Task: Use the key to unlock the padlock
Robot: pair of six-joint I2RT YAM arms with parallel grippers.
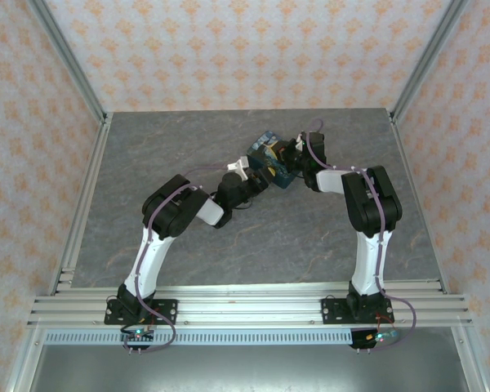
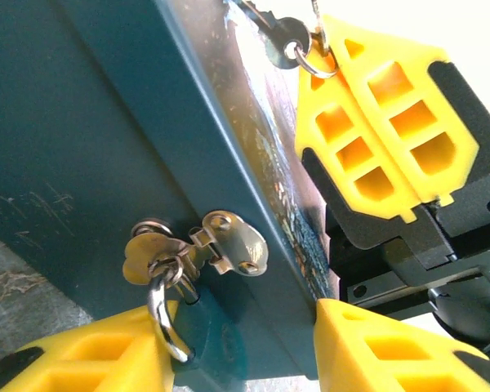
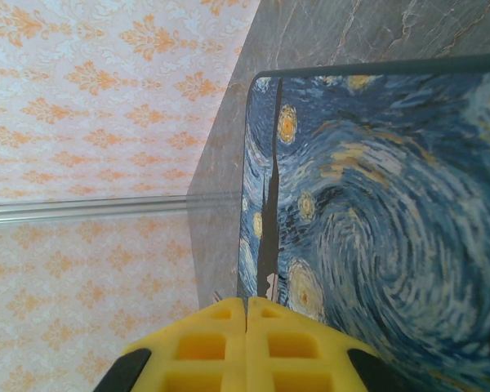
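Observation:
The teal padlock [image 2: 216, 351] hangs by its metal shackle [image 2: 165, 322] from the silver hasp [image 2: 229, 245] on the box's teal front. My left gripper [image 2: 241, 327] is open and straddles it. One yellow finger [image 2: 90, 355] touches the shackle side; the other [image 2: 376, 351] stands apart past the box's corner. My right gripper [image 2: 314, 61] is shut, pinching the ring from which the small grey key [image 2: 284, 41] dangles, above the box's lid edge. From above, the left gripper [image 1: 249, 170] and right gripper [image 1: 287, 155] meet at the box [image 1: 269, 155].
The Starry Night lid [image 3: 376, 204] lies just beyond my shut right gripper [image 3: 246, 304]. The grey table [image 1: 188, 139] is ringed by patterned walls [image 1: 229, 49] and aluminium posts, with a rail [image 1: 245, 306] along the near edge.

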